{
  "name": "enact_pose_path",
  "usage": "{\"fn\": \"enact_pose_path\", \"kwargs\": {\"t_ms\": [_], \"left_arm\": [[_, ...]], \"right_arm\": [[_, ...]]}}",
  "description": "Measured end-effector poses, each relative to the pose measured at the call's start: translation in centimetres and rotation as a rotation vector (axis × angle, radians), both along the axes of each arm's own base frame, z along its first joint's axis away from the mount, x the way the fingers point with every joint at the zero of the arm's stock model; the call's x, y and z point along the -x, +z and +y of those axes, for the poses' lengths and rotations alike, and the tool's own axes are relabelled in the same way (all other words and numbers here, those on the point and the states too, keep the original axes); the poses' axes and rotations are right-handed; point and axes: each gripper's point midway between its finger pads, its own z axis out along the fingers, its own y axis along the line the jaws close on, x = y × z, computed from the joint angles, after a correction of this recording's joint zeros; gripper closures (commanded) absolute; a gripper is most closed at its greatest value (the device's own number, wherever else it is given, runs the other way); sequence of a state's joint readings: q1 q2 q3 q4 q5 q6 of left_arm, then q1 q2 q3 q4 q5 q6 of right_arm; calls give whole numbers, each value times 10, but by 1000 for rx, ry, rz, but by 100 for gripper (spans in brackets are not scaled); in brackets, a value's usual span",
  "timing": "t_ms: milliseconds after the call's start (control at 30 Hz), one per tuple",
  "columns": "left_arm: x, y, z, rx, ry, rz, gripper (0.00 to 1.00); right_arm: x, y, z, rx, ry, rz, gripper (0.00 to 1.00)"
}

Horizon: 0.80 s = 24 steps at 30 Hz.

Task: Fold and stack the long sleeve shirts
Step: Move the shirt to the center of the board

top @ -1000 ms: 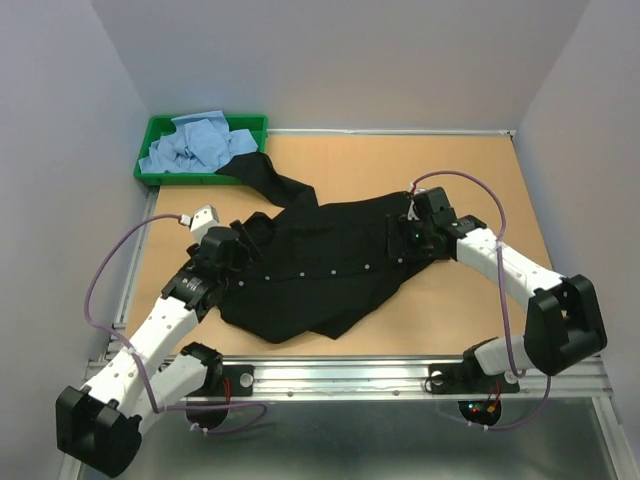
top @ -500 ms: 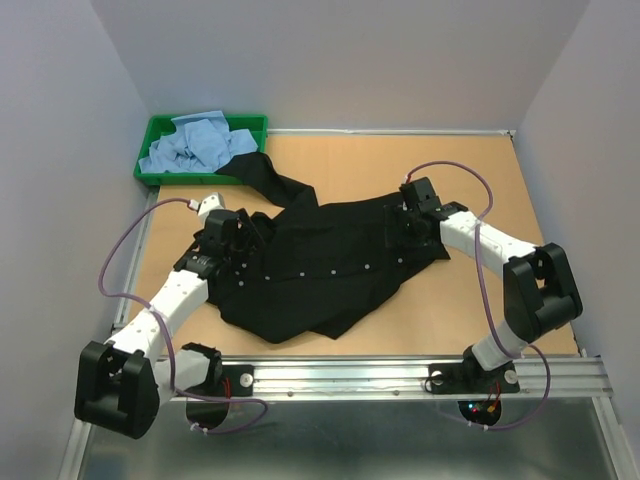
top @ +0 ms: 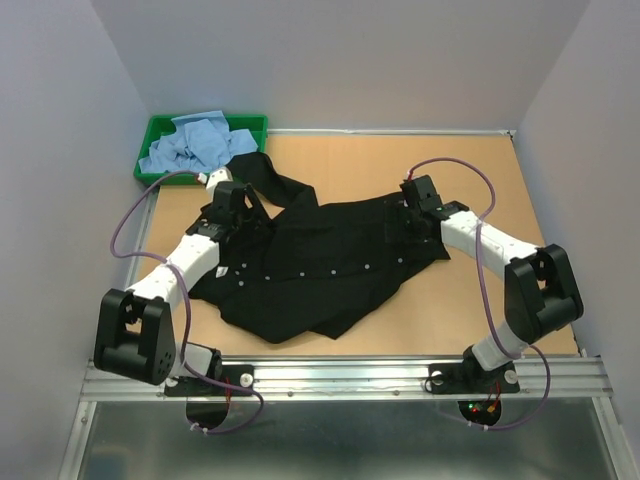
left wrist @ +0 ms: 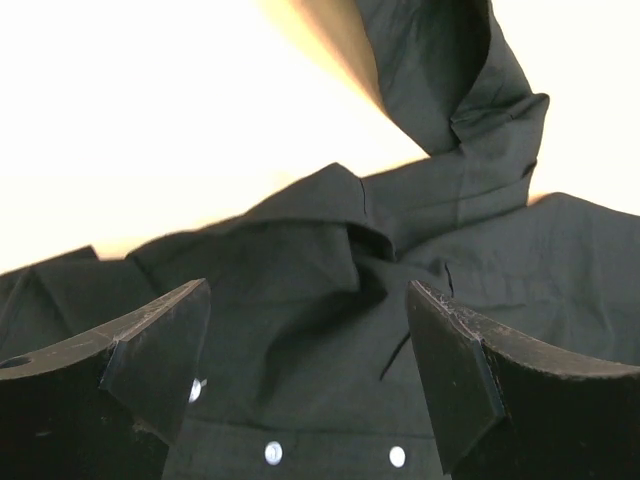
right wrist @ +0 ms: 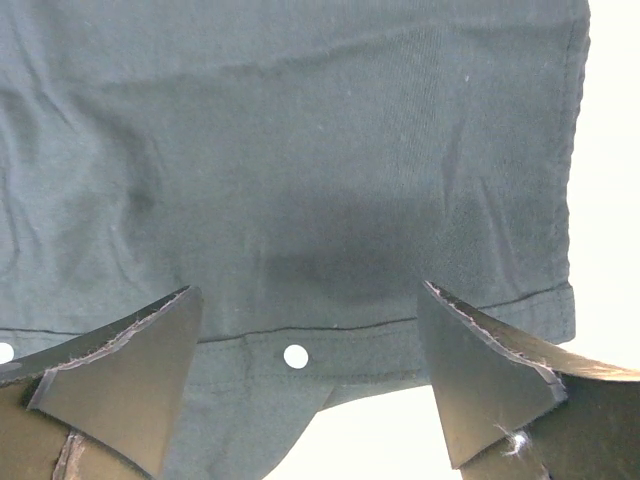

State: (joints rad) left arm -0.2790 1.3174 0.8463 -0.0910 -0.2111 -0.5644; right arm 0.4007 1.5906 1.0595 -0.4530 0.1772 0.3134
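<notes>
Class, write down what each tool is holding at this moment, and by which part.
Nothing is held: the left tool and the right tool both hang open over the black shirt.

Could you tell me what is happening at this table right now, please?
Two robot arms are working on a black shirt lying crumpled on the table. The left hand is open over its left end, the right hand open over its right end; neither grips cloth. Light blue shirts sit in the green tray; nothing is folded yet.
</notes>
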Motion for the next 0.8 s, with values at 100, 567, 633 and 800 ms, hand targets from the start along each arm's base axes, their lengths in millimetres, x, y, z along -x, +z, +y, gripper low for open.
{"fn": "enact_pose_path", "kwargs": {"t_ms": [100,567,633,800], "left_arm": [[-7,-7,0,-12,-6,17,9],[-9,-3,15,-6,6,9,10],[-4,5,22,-2,17,-13,9],[19,15,41,-5,47,-39,9]], "right_arm": [[-3,4,1,-9,0,-20,7],[16,-50,-15,16,-103,84,8],[18,-52,-27,14,-150,82,8],[13,-51,-72,-52,-331,68,7]]}}
